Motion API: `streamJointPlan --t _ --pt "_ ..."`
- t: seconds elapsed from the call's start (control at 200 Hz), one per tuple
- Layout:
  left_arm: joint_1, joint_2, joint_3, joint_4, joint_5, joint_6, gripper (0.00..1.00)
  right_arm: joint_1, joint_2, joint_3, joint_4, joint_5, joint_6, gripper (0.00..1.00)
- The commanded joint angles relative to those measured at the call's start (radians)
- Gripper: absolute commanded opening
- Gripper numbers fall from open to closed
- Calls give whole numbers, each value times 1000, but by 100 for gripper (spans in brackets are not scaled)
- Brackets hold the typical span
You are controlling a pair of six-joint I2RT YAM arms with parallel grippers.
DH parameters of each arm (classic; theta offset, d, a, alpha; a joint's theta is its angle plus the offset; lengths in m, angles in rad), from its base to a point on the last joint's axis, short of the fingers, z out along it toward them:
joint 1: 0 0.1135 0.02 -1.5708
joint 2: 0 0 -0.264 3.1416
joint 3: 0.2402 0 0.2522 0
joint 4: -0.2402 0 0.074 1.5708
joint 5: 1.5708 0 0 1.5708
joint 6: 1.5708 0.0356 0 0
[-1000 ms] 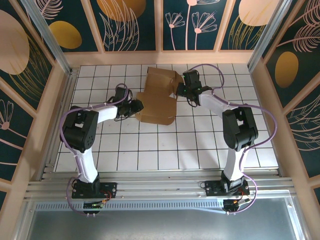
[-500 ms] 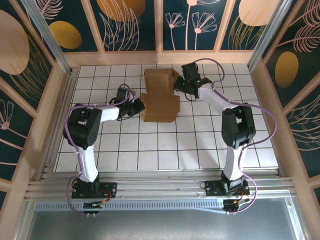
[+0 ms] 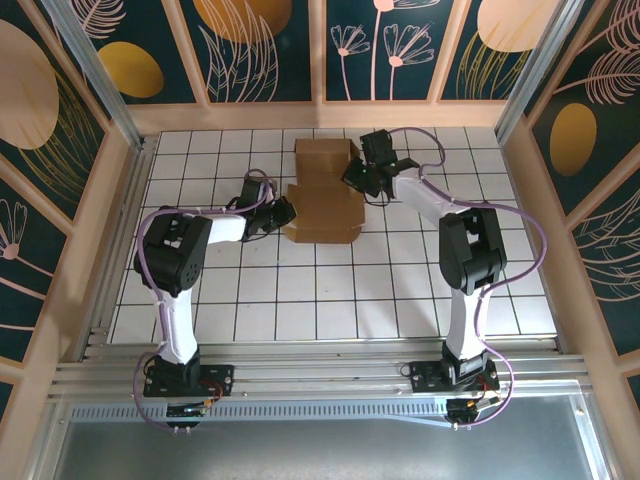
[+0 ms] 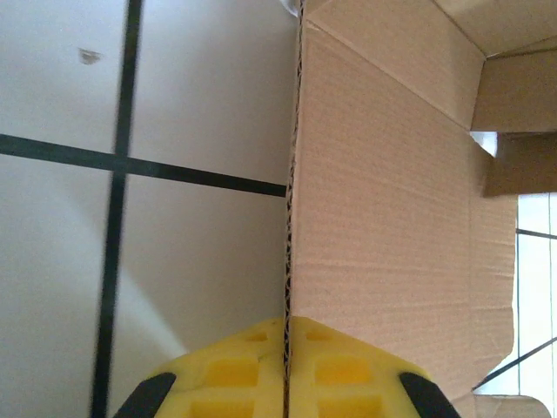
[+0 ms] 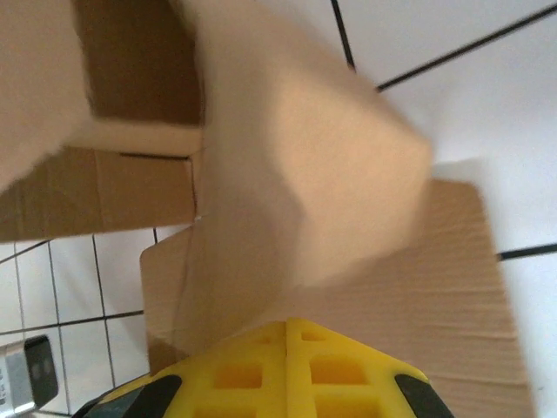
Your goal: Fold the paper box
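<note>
The paper box point(image 3: 322, 195) lies half-formed on the tiled table point(image 3: 300, 300), far-centre between your two arms and just in front of the back rail point(image 3: 320, 116). Your left gripper point(image 3: 284, 213) is clenched on its near-left edge; in the left wrist view the corrugated rim runs straight down between the yellow pads point(image 4: 235, 379). Your right gripper point(image 3: 358, 178) is clenched too, at the box's right side. As far as its blurred wrist view lets you judge, a raised flap point(image 5: 296, 174) comes up from between its fingers.

Both holds are thin pinches at the very rim, so the likeliest failure is a panel slipping out as you turn it. If the arms pull against each other, the cardboard could tear at a slot or crease off its score line. Nothing pins the base, so a sideways push may slide the whole sheet across the smooth tiles instead of folding it. A half-raised wall may also drop flat if either side lets go early.

Mind the room around you. The two wrists face each other closely across the box, the rail stands near behind the far panel, and the right arm's purple cable point(image 3: 425, 140) loops beside that flap.
</note>
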Motion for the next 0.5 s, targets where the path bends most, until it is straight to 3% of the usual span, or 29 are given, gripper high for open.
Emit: streamJointPlan --t 0.0,0.215,0.315,0.491 --pt "-30 42 25 6 12 -38 6 18 -2 -41 56 -77 78 0" --pt "-53 58 52 5 11 -50 8 17 0 -75 145 -90 103 0" --pt "-53 50 47 -10 -7 -44 14 16 -7 -66 132 -64 53 0" --pt "-53 33 42 -30 -29 -26 19 25 -148 -137 160 -46 -64 0"
